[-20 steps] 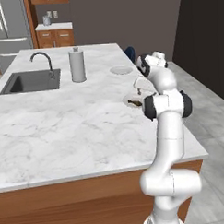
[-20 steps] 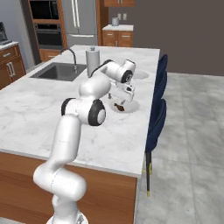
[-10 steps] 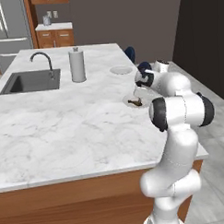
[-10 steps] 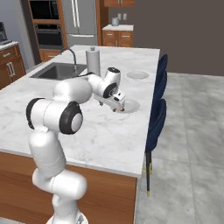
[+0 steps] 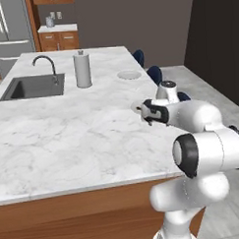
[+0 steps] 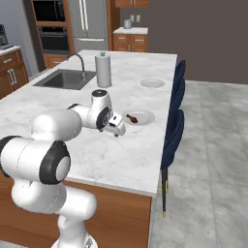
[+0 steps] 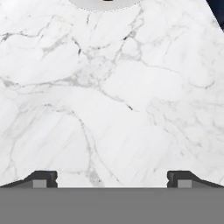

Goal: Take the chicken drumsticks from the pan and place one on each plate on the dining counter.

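Note:
A brown chicken drumstick (image 6: pixel 131 117) lies on the near plate (image 6: pixel 143 117) at the right side of the dining counter (image 6: pixel 121 160). The far plate (image 6: pixel 152 83) (image 5: pixel 128 75) sits bare further back. My gripper (image 6: pixel 117 127) (image 5: pixel 143 111) hovers low over the marble just short of the near plate, open, with nothing between its fingers. In the hand view the gripper (image 7: pixel 111 177) looks at veined marble, and the near plate's rim (image 7: pixel 105 3) shows at the top edge. The pan is out of view.
A paper towel roll (image 5: pixel 82 69) stands beside the dark inset sink (image 5: pixel 34 87) with its faucet. Navy chairs (image 6: pixel 173 131) line the counter's right edge. My own folded arm (image 5: pixel 200 123) blocks the near plate in the left base view.
The arm has folded back and the open gripper has drawn away from the near plate toward the base. The drumstick stays on the plate.

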Available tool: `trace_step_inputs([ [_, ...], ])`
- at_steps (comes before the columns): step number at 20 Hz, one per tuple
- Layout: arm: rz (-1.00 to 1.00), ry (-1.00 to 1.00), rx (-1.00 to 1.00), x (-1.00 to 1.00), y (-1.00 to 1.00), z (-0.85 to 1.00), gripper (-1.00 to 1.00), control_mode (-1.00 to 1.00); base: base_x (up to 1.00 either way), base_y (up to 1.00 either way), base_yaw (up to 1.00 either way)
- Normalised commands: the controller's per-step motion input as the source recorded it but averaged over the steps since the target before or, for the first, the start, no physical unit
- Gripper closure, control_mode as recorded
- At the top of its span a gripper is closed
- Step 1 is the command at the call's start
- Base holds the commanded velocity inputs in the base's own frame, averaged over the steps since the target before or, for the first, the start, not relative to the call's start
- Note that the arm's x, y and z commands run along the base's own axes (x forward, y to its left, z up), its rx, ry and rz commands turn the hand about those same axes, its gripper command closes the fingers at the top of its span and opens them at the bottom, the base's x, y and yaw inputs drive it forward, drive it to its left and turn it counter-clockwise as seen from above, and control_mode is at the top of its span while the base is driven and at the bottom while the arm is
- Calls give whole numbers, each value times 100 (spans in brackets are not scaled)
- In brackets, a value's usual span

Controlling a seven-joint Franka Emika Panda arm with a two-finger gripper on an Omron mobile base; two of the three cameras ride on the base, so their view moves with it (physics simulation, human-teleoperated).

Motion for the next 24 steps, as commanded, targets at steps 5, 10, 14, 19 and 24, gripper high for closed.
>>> trace_step_inputs([
  [5,-9,6,15,-69,0,23,-100,-100,0,0,0],
  [10,0,-9,2,-72,1,6,-100,-100,0,0,0],
  [14,0,-1,0,-7,0,0,-100,-100,0,0,0],
  [19,3,-1,0,-20,3,0,-100,100,-16,2,4],
  [24,0,0,0,0,0,0,-100,100,-85,15,45],
])
